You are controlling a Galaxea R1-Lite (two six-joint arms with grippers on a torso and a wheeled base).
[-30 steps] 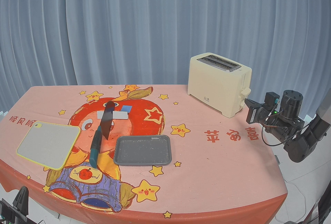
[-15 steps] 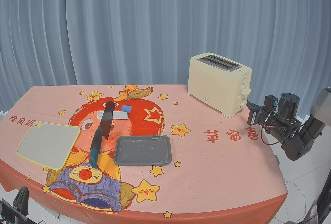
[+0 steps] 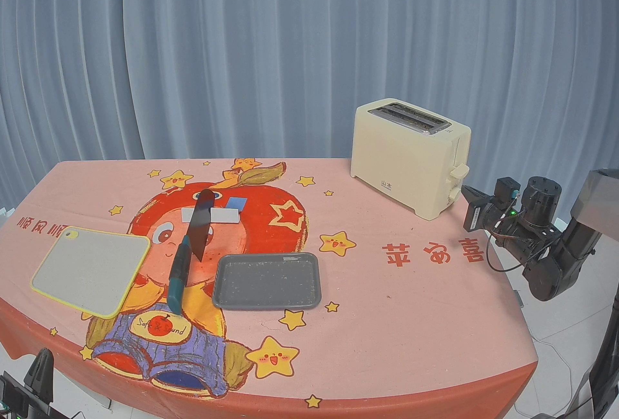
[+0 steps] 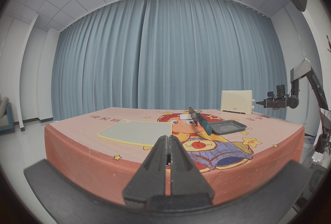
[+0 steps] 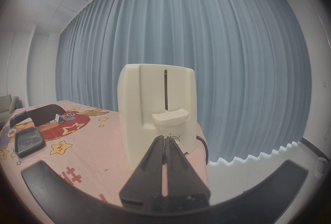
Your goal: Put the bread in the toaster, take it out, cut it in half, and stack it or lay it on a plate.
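The cream toaster (image 3: 409,156) stands at the table's back right, and its two top slots look dark inside. Its lever (image 5: 170,117) sits low in its slit on the end face. My right gripper (image 3: 465,190) is shut and empty. It points at that end face just below the lever, a short gap away (image 5: 164,140). My left gripper (image 4: 169,138) is shut and empty, low off the table's front left corner (image 3: 40,369). A grey tray plate (image 3: 267,280) lies mid-table. A teal-handled knife (image 3: 189,246) lies left of it. A yellow-rimmed cutting board (image 3: 90,270) is at the far left.
The knife's blade rests on a small white and blue block (image 3: 219,212). The table (image 3: 412,310) has a printed pink cloth, bare between plate and toaster. Its right edge runs just under my right arm. A blue curtain hangs behind.
My right arm has sunk a little and its gripper has backed slightly off the toaster's lever end. Nothing on the table has moved.
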